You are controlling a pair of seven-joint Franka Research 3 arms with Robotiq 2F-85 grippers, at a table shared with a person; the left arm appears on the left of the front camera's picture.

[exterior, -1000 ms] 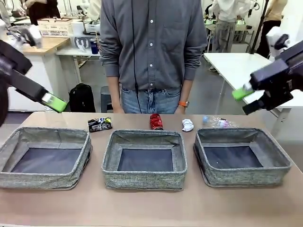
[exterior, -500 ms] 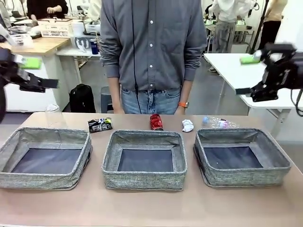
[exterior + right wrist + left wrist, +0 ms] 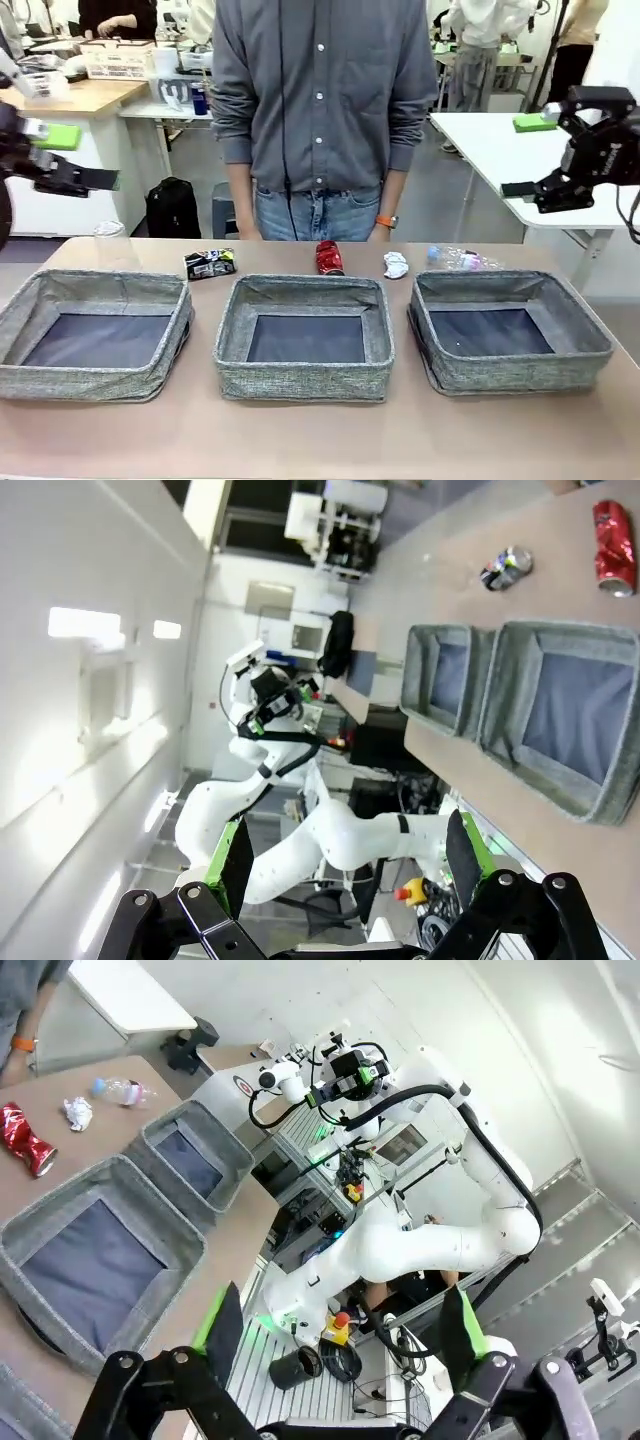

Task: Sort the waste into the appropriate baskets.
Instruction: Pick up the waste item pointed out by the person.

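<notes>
Two pairs of jaws stand spread wide, pinching nothing: the left gripper (image 3: 75, 158) is raised at the table's (image 3: 320, 440) left side and the right gripper (image 3: 528, 155) at its right side, both well clear of everything below. Three grey baskets sit in a row with narrow gaps: left basket (image 3: 100, 383), middle basket (image 3: 305, 385), right basket (image 3: 510, 378). Five pieces of waste line the far strip behind them, before the person (image 3: 320, 100): clear plastic cup (image 3: 108, 235), crushed black printed can (image 3: 210, 263), crushed red can (image 3: 329, 257), crumpled white paper ball (image 3: 396, 264), clear plastic bottle (image 3: 460, 260). Bare tabletop runs along the near edge.
</notes>
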